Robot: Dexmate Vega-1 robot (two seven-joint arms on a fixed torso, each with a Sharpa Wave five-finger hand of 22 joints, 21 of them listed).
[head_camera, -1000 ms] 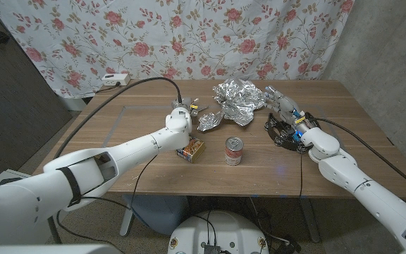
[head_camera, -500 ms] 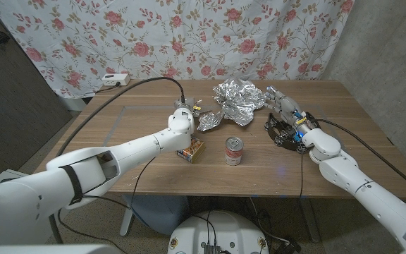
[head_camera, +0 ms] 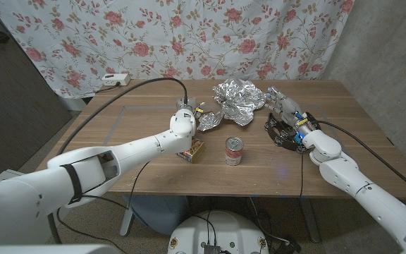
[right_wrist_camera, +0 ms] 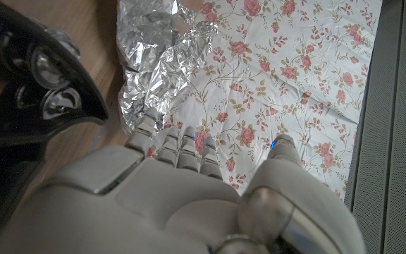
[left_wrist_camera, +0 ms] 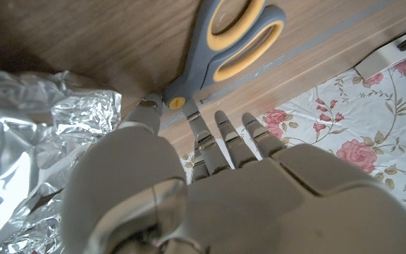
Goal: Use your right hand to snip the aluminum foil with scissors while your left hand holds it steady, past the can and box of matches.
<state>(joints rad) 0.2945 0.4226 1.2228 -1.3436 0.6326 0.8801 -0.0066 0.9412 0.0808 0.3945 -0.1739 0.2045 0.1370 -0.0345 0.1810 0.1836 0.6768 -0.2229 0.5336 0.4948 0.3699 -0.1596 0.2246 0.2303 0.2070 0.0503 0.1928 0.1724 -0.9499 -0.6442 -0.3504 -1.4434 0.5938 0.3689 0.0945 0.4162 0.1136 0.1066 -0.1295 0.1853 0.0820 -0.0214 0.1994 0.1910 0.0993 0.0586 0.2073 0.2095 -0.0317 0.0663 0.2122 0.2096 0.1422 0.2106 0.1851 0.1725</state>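
Left hand [head_camera: 182, 120] has edged right toward the foil [head_camera: 235, 101], fingers [left_wrist_camera: 201, 130] apart, holding nothing, tips at the scissors [left_wrist_camera: 224, 42]. Right hand [head_camera: 287, 111] waits open beside the foil's right edge. Can [head_camera: 234, 151] and matchbox [head_camera: 192, 149] sit nearer on the worktop [head_camera: 372, 141].

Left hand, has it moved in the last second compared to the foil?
Yes. The left hand has crept slightly right toward the aluminum foil, which hasn't moved.

Head looks down; wrists close; all share foil [head_camera: 235, 100]
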